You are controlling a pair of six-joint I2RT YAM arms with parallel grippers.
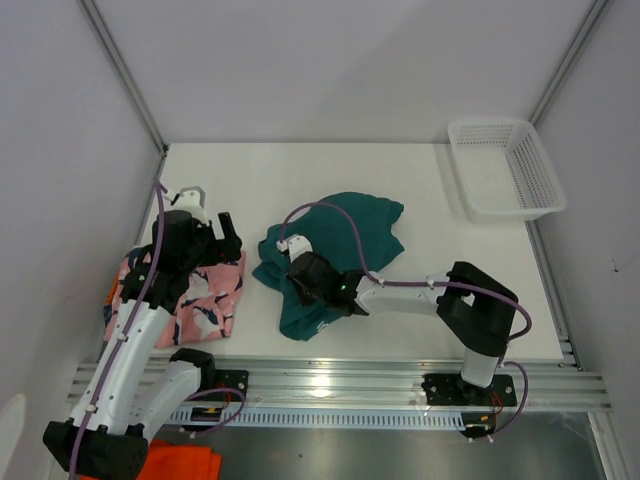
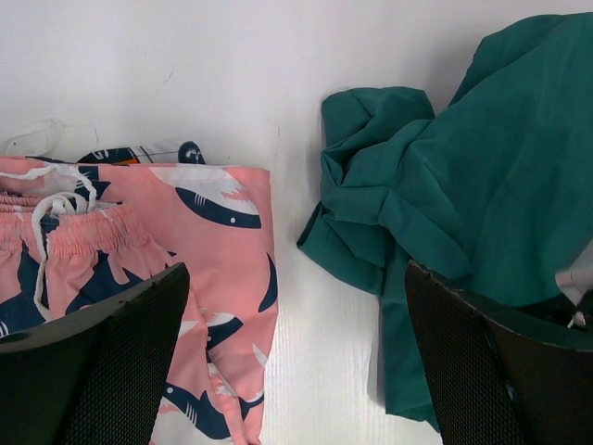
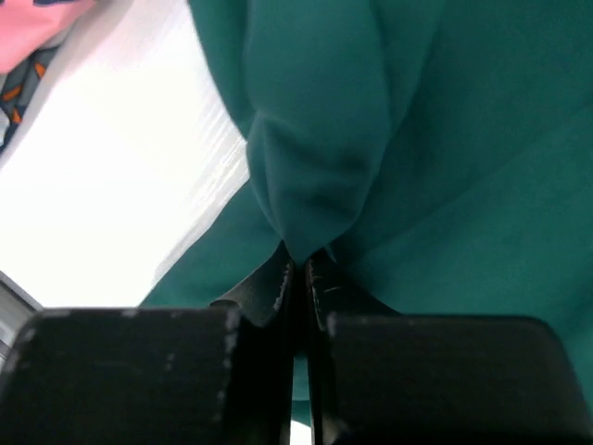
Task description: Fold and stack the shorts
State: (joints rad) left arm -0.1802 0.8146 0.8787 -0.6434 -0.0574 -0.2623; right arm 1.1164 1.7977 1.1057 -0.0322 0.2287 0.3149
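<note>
Three pairs of shorts lie on the white worktop (image 1: 300, 170), with two claws over them. The teal shorts (image 1: 345, 235) sit in the middle of the overhead view as one rumpled heap. The right claw (image 3: 296, 264) is down on that heap's lower left part. Its two fingers are pressed together with a ridge of teal cloth pinched between their tips (the wrist view shows the fold rising straight out of the closed gap).

The pink shark shorts (image 1: 205, 300) lie fairly flat at the lower left of the overhead view, with a strip of bare worktop between them and the teal pair. Their white drawstring shows at the left of the left wrist view. The third pair, the printed shorts (image 2: 139, 154), lies under the pink one, and only a thin sliver of blue, orange and white peeks past its upper edge.

The left claw (image 2: 296, 278) hangs near the pink pair's upper right corner, its two fingers spread wide and holding nothing. In its own view one finger stands over the pink pair and the other over the teal.

One white mesh basket (image 1: 490, 125) stands at the upper right of the worktop, well apart from the shorts. One orange cloth (image 1: 185, 465) lies off the worktop at the bottom left, beside the left arm's base.
</note>
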